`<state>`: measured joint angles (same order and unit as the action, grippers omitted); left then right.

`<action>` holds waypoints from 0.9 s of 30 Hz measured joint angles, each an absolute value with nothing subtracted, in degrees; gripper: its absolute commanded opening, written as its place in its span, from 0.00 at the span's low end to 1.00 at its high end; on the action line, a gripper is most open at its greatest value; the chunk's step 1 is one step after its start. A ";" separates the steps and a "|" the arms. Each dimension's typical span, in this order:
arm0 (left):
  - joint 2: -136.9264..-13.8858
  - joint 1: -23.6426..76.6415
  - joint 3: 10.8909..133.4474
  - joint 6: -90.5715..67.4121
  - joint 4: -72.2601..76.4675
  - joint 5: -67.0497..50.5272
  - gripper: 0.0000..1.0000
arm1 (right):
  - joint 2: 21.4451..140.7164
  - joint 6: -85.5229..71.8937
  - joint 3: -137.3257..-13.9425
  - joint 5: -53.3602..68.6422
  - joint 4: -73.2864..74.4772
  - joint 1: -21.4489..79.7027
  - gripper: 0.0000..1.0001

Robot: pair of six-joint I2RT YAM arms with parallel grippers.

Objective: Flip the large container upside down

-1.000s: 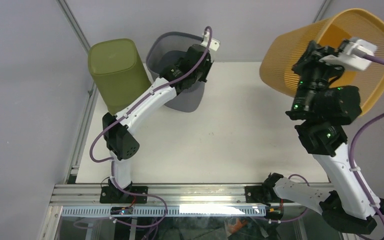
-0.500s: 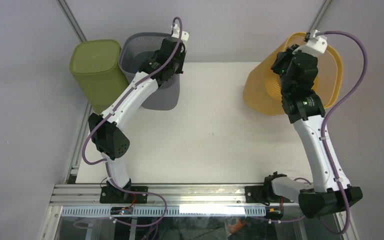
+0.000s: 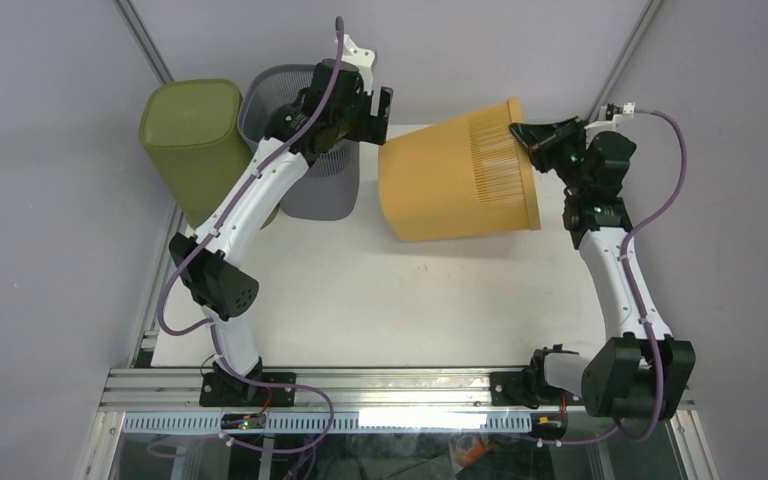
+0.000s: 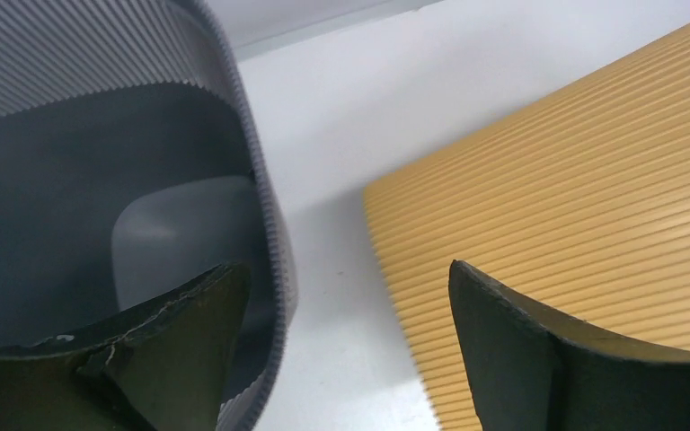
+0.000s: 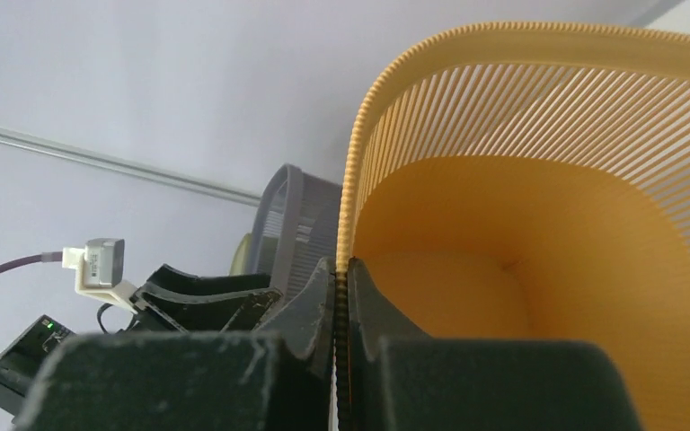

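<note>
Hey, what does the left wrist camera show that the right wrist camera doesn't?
Left wrist only: the inside floor of the grey bin, the white table, and the open left gripper. Right wrist only: the inside of the orange basket, with the right gripper pinching its rim. Both: the orange basket and the grey bin.

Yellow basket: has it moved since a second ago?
Yes. The yellow basket has swung left, away from the right corner post, and is now tipped sideways near the grey basket, its rim pinched in the right gripper.
</note>
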<state>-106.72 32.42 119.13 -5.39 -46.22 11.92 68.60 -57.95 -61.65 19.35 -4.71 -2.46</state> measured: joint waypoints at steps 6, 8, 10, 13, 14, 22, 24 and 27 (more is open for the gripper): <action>-104.68 32.42 121.12 -7.84 -46.26 6.42 0.87 | 69.63 -68.34 -51.75 25.12 -16.95 -4.45 0.00; -103.88 32.42 121.47 -8.40 -46.26 4.69 0.87 | 70.35 -70.78 -48.42 25.47 -20.08 -5.02 0.00; -103.26 32.42 121.60 -8.84 -46.24 3.33 0.88 | 70.63 -71.94 -45.82 25.58 -20.88 -5.30 0.00; -102.72 32.42 121.60 -9.89 -46.26 1.08 0.89 | 70.17 -71.20 -45.10 25.45 -18.22 -5.39 0.00; -102.72 32.42 121.60 -10.15 -46.26 0.58 0.90 | 69.67 -70.52 -45.10 25.34 -17.06 -5.39 0.00; -101.06 32.64 114.91 -14.46 -46.06 -4.10 0.90 | 63.92 -61.12 -45.76 23.00 -4.10 -5.39 0.35; -100.31 32.77 112.09 -15.79 -46.09 -4.84 0.90 | 63.07 -57.36 -46.37 21.87 0.78 -5.39 0.45; -98.96 33.23 107.79 -17.52 -46.02 -5.32 0.90 | 63.20 -51.62 -49.34 20.58 7.64 -5.39 0.61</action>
<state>-98.96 33.23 107.79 -17.52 -46.02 -5.32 63.20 -51.62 -49.34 20.58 7.64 -5.39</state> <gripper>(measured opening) 0.903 0.474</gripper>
